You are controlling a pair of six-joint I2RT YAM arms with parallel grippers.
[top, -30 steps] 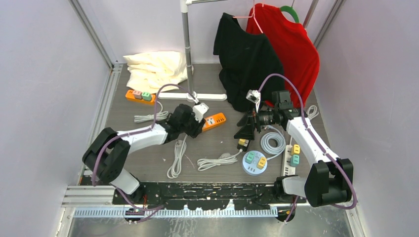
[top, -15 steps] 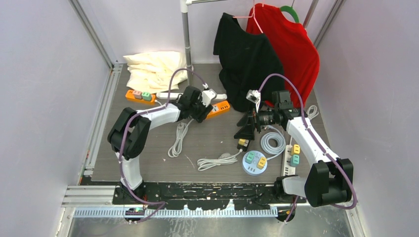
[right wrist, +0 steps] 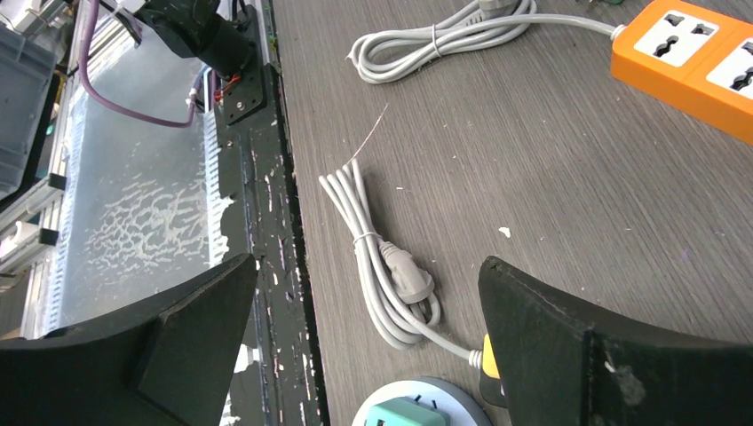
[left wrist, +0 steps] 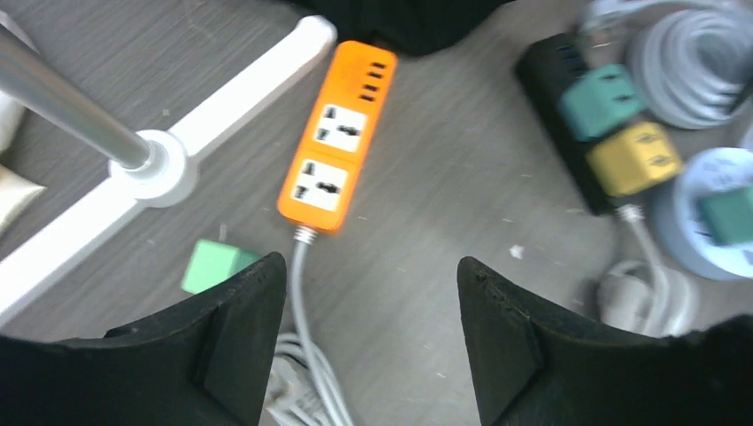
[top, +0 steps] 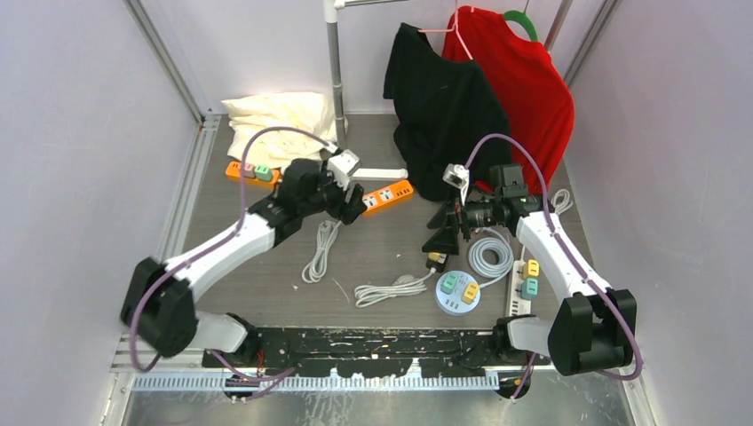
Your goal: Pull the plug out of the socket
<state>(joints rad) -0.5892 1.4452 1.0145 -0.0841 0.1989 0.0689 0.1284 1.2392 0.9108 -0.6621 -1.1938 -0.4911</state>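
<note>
The left claw (left wrist: 371, 271) hangs spread and empty above the worktop (left wrist: 444, 204). The orange power strip (left wrist: 338, 133) sits at its 12 o'clock with both sockets bare. A green plug (left wrist: 213, 264) lies loose at the strip's 8 o'clock, just beside the claw's left finger. The right claw (right wrist: 364, 266) is spread wide and holds nothing. A low sweep by the left claw could knock the loose plug. It could also snag the strip's grey cord (left wrist: 299, 284), which runs between the fingers, and drag the strip.
</note>
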